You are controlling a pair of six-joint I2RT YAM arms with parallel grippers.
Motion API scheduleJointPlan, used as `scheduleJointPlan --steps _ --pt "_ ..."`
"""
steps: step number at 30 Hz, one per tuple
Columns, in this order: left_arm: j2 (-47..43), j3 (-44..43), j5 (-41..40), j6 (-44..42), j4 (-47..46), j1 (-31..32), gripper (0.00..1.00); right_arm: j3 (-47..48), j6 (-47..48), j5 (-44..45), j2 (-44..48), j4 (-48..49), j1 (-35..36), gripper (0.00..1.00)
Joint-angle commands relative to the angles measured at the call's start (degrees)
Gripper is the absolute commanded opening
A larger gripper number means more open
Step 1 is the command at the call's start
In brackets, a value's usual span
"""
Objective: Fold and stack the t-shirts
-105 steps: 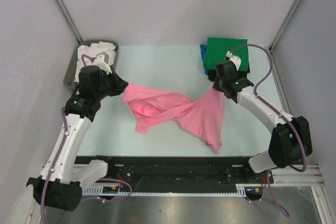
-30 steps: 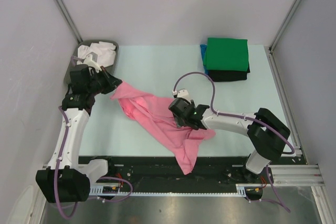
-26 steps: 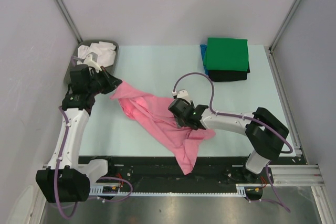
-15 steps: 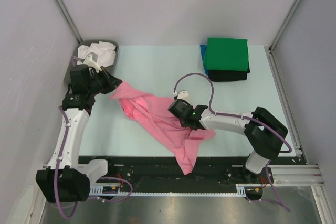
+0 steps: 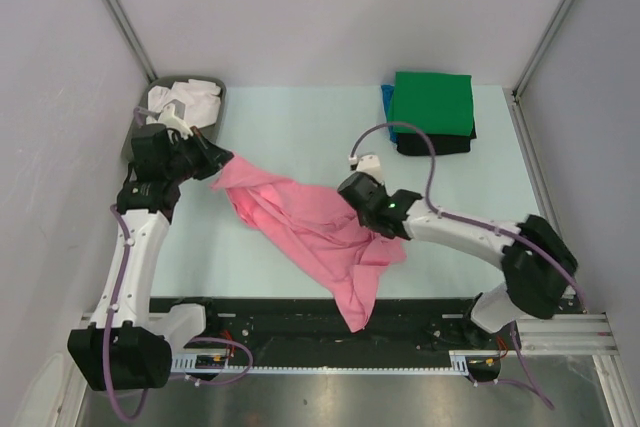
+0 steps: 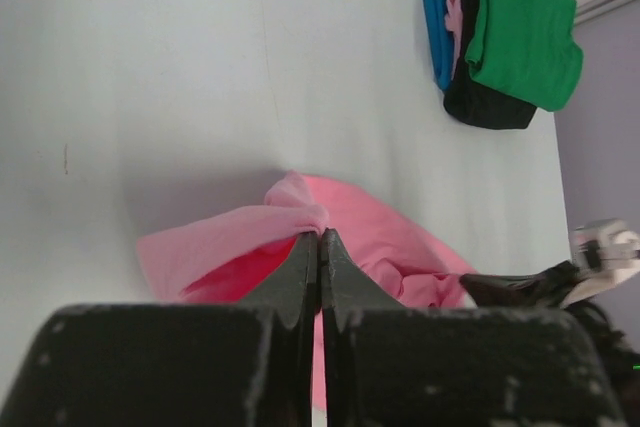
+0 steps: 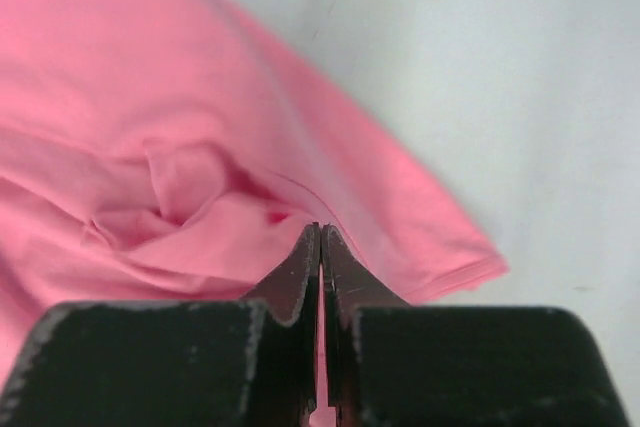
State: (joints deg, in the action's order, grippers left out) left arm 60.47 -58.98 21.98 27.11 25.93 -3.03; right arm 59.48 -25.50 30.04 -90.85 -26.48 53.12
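My left pincer (image 6: 320, 239), jaws closed, pinches an edge of the pink t-shirt (image 5: 300, 222); my right pincer (image 7: 320, 235), likewise closed, nips a fold near its right hem; the shirt lies crumpled across the table (image 5: 300, 127); green t-shirt (image 5: 432, 102) tops the far-right stack; white t-shirt (image 5: 185, 99) fills the grey tray (image 5: 222, 99).

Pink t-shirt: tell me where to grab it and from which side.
Probably pinch the pink t-shirt at a raised fold near its edge, coming down from above: it lies crumpled low on the table, so only ridges give purchase. The left gripper pinches the far-left fold; the right gripper is shut on a ridge by the right hem.
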Motion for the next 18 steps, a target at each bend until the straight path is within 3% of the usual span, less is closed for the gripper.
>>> scheduleJointPlan --steps 1,7,13,18 --pt "-2.1 0.6 4.6 2.4 -2.5 -0.4 0.0 2.5 2.6 6.2 12.7 -1.5 -4.3 0.0" --pt "-2.3 1.7 5.2 4.8 -3.9 -0.4 0.0 5.8 4.8 7.6 25.5 -6.6 -15.0 0.0" --pt "-9.7 -1.8 8.7 9.3 -6.9 -0.6 0.0 13.1 9.6 6.3 37.3 -7.0 -15.2 0.0" --pt "-17.6 -9.2 8.6 11.4 -5.6 -0.6 0.0 17.0 13.2 -2.9 45.4 -6.4 -13.4 0.0"
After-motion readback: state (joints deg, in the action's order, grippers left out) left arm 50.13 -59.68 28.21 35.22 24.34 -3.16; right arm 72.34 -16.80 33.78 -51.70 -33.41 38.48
